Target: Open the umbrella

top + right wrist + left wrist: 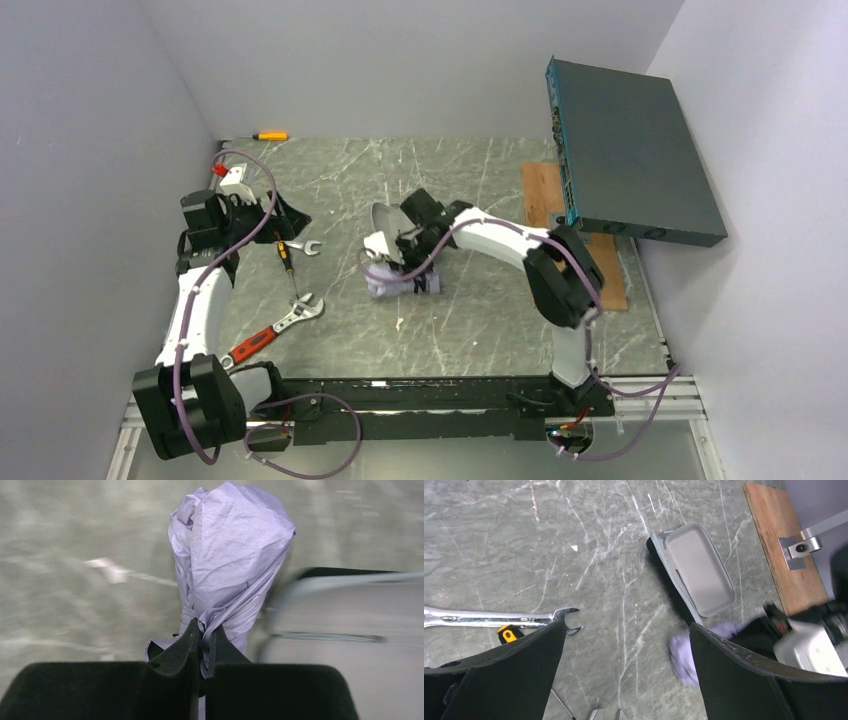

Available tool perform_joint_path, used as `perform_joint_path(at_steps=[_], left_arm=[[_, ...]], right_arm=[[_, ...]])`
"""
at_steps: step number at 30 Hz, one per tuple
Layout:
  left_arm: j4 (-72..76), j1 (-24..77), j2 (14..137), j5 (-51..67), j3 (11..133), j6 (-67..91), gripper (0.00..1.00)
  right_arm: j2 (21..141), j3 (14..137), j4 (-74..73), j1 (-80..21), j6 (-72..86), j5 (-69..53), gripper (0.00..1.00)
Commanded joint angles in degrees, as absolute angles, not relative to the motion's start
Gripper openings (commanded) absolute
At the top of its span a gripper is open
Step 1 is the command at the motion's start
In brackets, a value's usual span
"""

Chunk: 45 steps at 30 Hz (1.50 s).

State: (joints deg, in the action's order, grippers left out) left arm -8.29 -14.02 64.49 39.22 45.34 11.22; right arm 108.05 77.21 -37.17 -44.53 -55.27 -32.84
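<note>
The umbrella [388, 284] is a folded bundle of pale lavender-white fabric lying mid-table. In the right wrist view the umbrella [230, 555] rises as a crumpled lump straight ahead of my right gripper [205, 627], which is shut on a fold of its fabric. From above, the right gripper [408, 262] sits right at the bundle. In the left wrist view the umbrella [681, 655] shows as a blurred pale patch beside the right finger. My left gripper [626, 625] is open over bare table, nothing between its fingers. It hovers at the left [275, 215], well apart from the umbrella.
A pale grey flat case [699, 570] lies just behind the umbrella. A silver spanner [499, 617], a screwdriver [287, 262] and a red-handled adjustable wrench [275, 330] lie at the left. An orange screwdriver [270, 135] sits at the back. A teal box [630, 150] overhangs a wooden board [545, 190].
</note>
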Motion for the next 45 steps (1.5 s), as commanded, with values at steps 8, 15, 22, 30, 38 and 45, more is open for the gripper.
perform_joint_path(at_steps=[8,15,22,30,38,45], left_arm=[[-10.9,-15.4,62.6,36.5,46.5,3.2,1.0],[-13.3,-15.4,61.3,44.2,47.9,-6.0,1.0],[-21.1,-14.7,55.5,53.2,46.4,-21.1,1.0],[-32.7,-1.6,41.4,51.8,43.0,-53.2,1.0],[-31.0,13.4,39.2,37.1,41.2,-71.1,0.99],[-25.8,24.3,44.3,24.8,41.2,-74.0,0.97]], right_arm=[[130.8,116.4,-34.6,-34.8,-58.0,-26.9,0.0],[117.0,103.0,-34.8,-37.7,-45.3,-36.4,0.0],[110.9,98.1,-32.3,-37.1,-22.6,-44.2,0.0],[114.1,103.7,-37.6,-36.0,-10.0,-60.5,0.0],[113.8,103.0,-35.1,-36.5,-2.0,-65.9,0.0],[112.8,104.4,-41.0,-38.4,-8.8,-66.2,0.0]])
